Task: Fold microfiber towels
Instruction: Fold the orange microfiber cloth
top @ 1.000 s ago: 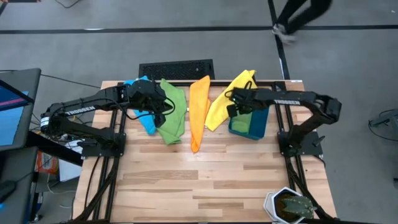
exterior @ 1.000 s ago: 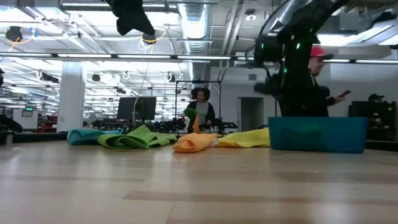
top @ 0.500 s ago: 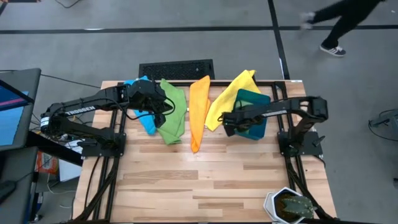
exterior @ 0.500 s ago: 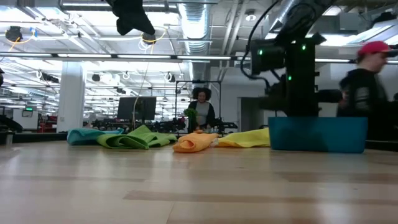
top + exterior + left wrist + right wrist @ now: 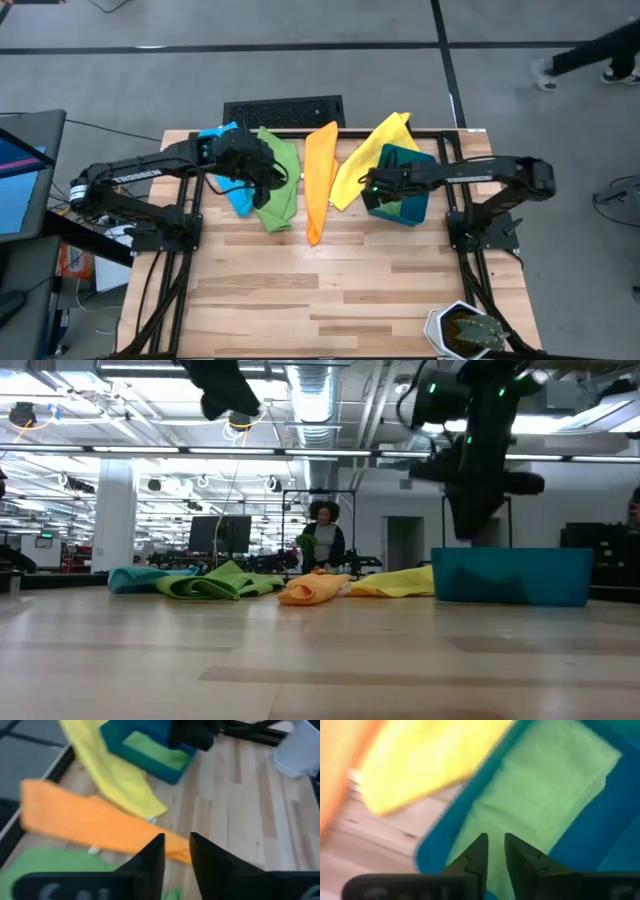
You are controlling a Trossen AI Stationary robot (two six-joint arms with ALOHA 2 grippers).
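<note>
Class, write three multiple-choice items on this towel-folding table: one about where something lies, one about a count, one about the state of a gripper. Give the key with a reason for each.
1. Where does the folded green towel lie?
A. Inside the teal bin
B. On the floor
C. On top of the orange towel

2. How many towels lie spread on the table outside the bin?
A. Two
B. Four
C. Six

3. What is the right gripper doing?
A. Gripping the yellow towel
B. Gripping the bin's rim
C. Hanging over the bin, holding nothing

Key:
1 A: the right wrist view shows it flat between the bin's walls.
2 B: the high view shows light blue, green, orange and yellow in a row.
3 C: its nearly closed fingers have only a bare gap between them, above the bin.
</note>
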